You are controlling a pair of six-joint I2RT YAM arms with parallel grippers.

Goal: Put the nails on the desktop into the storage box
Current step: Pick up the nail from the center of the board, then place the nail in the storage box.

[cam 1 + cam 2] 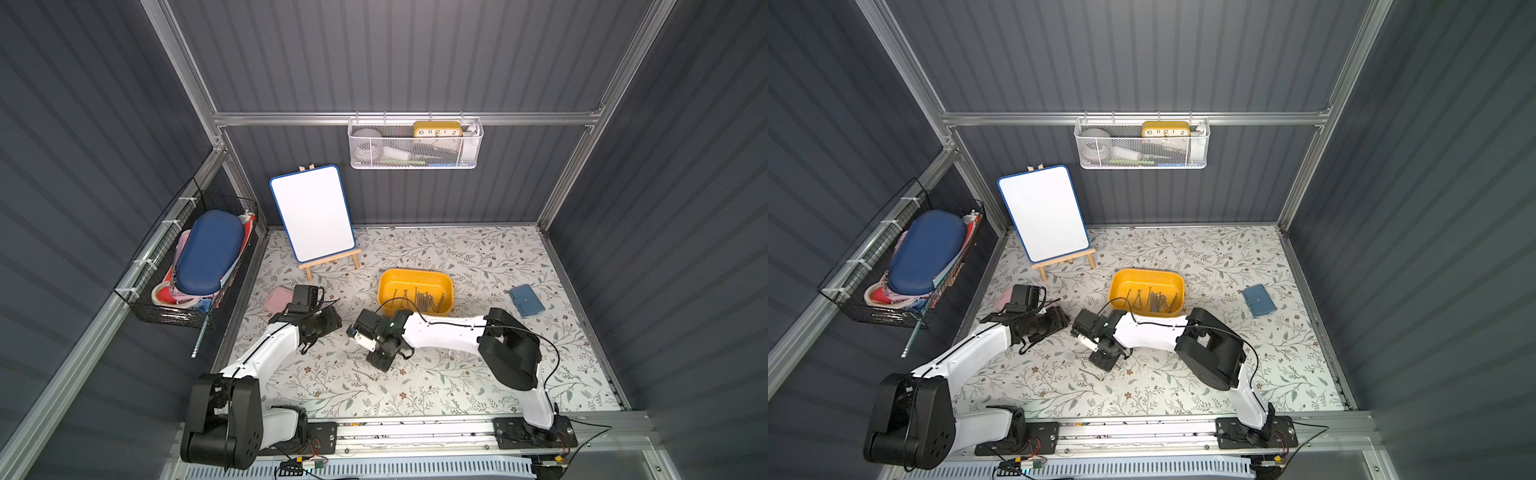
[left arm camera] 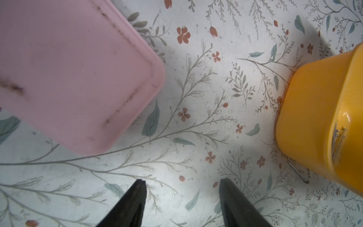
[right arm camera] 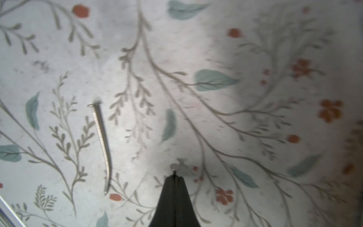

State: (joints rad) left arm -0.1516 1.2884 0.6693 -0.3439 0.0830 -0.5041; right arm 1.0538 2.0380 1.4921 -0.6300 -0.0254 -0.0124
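The yellow storage box [image 1: 441, 279] sits mid-desktop [image 1: 478, 374] with several grey nails [image 1: 424, 300] inside; both top views show it. In the right wrist view my right gripper [image 3: 174, 177] is shut on a nail, whose round head [image 3: 174, 167] pokes out past the tips just above the desktop. Another nail [image 3: 101, 145] lies flat beside it and shows as a thin line [image 1: 1090, 375] in a top view. My left gripper [image 2: 182, 185] stands open and empty above the desktop, between the pink case and the storage box [image 2: 314, 118]. A loose nail [image 2: 298, 173] lies against that box's base.
A flat pink case [image 1: 277, 299] lies at the left, near my left gripper [image 1: 334, 318]. A whiteboard on an easel [image 1: 311, 214] stands at the back left, and a blue wallet [image 1: 526, 300] lies right of the box. A white mesh basket [image 1: 415, 145] and a black wire basket [image 1: 195, 266] hang on the walls.
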